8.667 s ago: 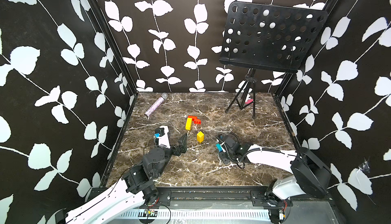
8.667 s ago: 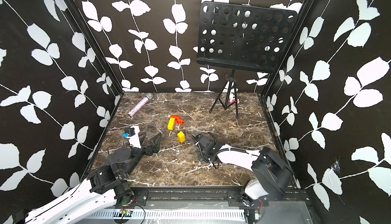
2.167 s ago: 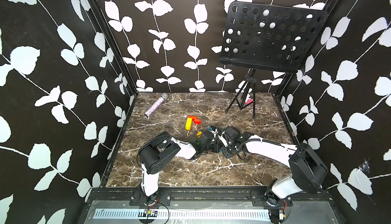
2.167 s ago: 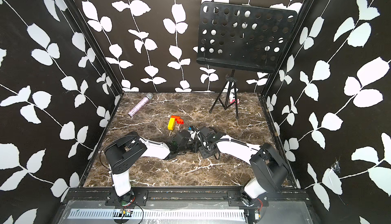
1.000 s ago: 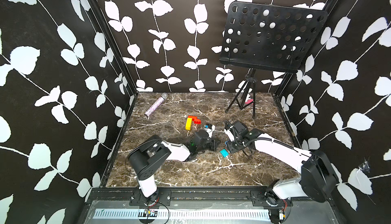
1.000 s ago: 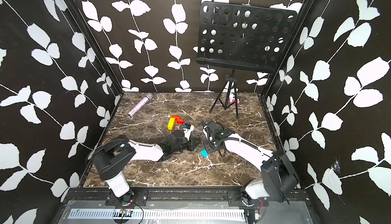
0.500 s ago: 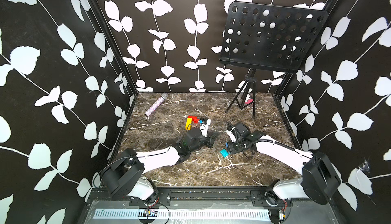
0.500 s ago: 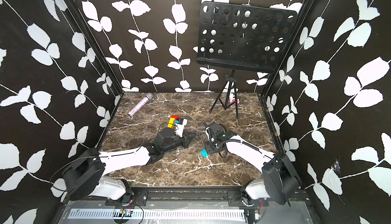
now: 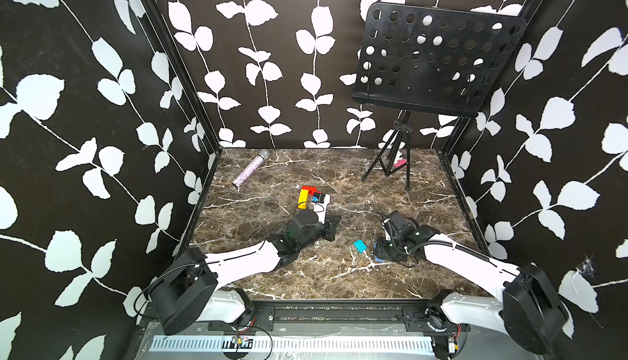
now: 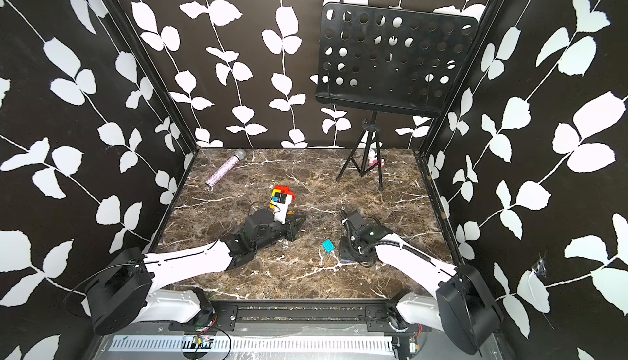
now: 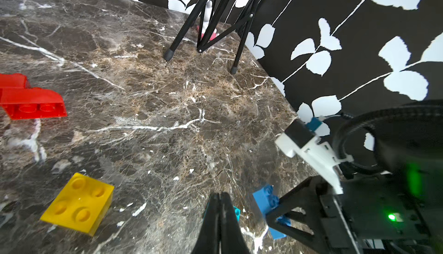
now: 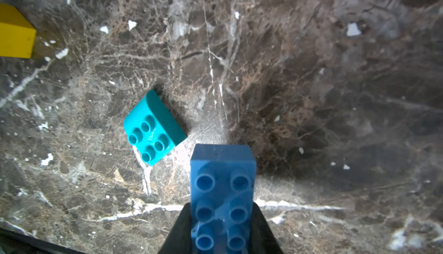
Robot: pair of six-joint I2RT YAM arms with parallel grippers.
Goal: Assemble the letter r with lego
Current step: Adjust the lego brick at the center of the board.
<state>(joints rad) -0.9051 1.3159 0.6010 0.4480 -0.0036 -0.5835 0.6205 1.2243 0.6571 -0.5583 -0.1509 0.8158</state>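
Your right gripper [image 12: 221,231] pinches the blue brick [image 12: 221,192] across its width. Its long axis runs straight out from the fingers, studs up. The teal brick [image 12: 153,130] lies just beside its free end, not touching. Your left gripper [image 11: 219,204] is pressed together and empty, near a yellow brick [image 11: 78,203]. Red bricks [image 11: 31,101] lie beyond, and the stand [image 11: 203,25] is well apart.

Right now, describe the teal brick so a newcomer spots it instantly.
On the marble table, in front of the music stand, find the right end effector. It grips a blue brick; the teal brick lies loose beside that. It alone is teal, with four studs and one curved side.
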